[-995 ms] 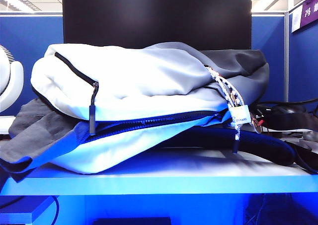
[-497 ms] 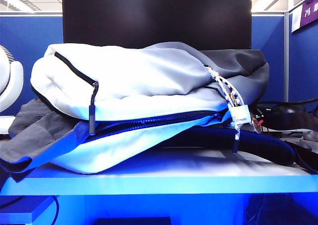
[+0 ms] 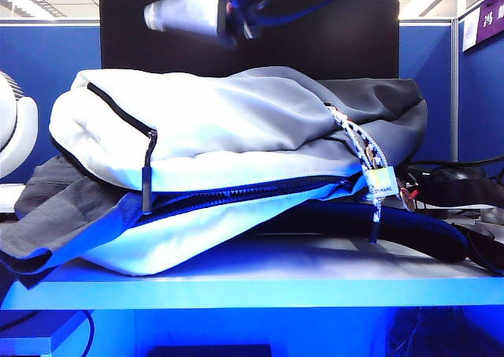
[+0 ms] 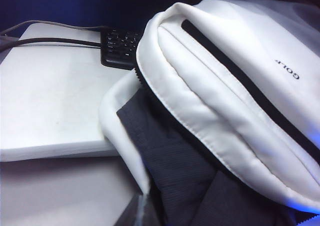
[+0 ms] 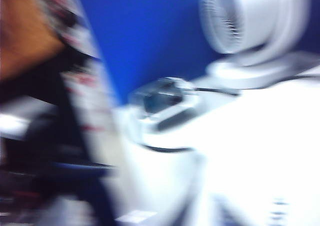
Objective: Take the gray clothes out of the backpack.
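The backpack (image 3: 220, 128) lies flat on the blue table, pale gray-white with a darker gray part at the right. The gray clothes (image 3: 63, 207) spill out of its open left side in ribbed folds. In the left wrist view the clothes (image 4: 170, 161) lie close under the backpack's white lip (image 4: 200, 101). My left gripper's fingers do not show clearly there. My right arm (image 3: 213, 10) is a blurred shape high above the backpack. The right wrist view is smeared, so its fingers cannot be made out.
A black zipper pull (image 3: 147, 176) hangs at the front. A braided cord with a tag (image 3: 378, 182) hangs at the right. Black straps and cables (image 3: 449, 187) lie right of the backpack. At the left are a white fan (image 3: 12, 128) and a keyboard (image 4: 117, 46).
My right arm has swung into the exterior view at the top, above the backpack, moving fast. The backpack and the clothes have not moved.
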`<state>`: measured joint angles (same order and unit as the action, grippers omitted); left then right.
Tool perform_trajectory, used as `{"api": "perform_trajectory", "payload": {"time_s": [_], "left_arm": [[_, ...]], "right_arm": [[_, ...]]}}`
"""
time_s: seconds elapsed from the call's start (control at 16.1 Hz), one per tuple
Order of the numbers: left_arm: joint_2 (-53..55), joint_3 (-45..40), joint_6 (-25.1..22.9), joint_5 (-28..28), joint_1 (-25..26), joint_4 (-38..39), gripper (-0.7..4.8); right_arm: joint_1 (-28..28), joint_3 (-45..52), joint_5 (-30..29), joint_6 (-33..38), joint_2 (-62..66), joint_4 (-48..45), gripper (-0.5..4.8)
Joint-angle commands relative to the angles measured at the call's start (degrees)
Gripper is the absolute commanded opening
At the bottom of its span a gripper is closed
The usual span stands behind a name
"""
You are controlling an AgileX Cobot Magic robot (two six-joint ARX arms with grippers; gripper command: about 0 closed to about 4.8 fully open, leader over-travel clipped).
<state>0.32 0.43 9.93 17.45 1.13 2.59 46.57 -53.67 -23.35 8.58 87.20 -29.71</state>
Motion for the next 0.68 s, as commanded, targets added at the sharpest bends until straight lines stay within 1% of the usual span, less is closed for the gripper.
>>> {"api": "perform_trajectory", "payload": {"time_s": [0.06,0.12,0.19,0.25,0.37,0.5,0.62,0.68], "left_arm": [[-0.2,0.0,0.0,0.2,0.0,-0.4,-0.03],[-0.2,0.0,0.0,0.2,0.0,-0.3,-0.03],[-0.2,0.0,0.1,0.2,0.0,-0.4,-0.04],[-0.2,0.0,0.2,0.2,0.0,-0.4,-0.03],[-0.2,0.0,0.2,0.2,0.0,-0.4,-0.03],[-0.2,0.0,0.2,0.2,0.0,-0.4,-0.04],[-0.2,0.0,0.2,0.3,0.0,-0.5,-0.04],[-0.2,0.0,0.3,0.3,0.0,-0.5,-0.04]], "right_arm": [[5.2,-0.3,18.1,-21.0,0.9,5.1,4.79],[7.6,-0.3,23.0,-27.3,1.8,6.0,4.79],[10.4,-0.3,30.9,-33.1,3.8,5.6,4.79],[11.5,-0.7,36.0,-33.7,5.5,5.5,4.79],[11.8,-2.1,37.8,-33.6,9.0,6.2,4.79],[11.7,-3.3,42.1,-33.7,11.3,5.9,4.79],[10.9,-4.9,43.1,-33.7,13.6,5.9,4.79],[10.6,-5.5,43.1,-33.7,14.4,5.9,3.45]]}}
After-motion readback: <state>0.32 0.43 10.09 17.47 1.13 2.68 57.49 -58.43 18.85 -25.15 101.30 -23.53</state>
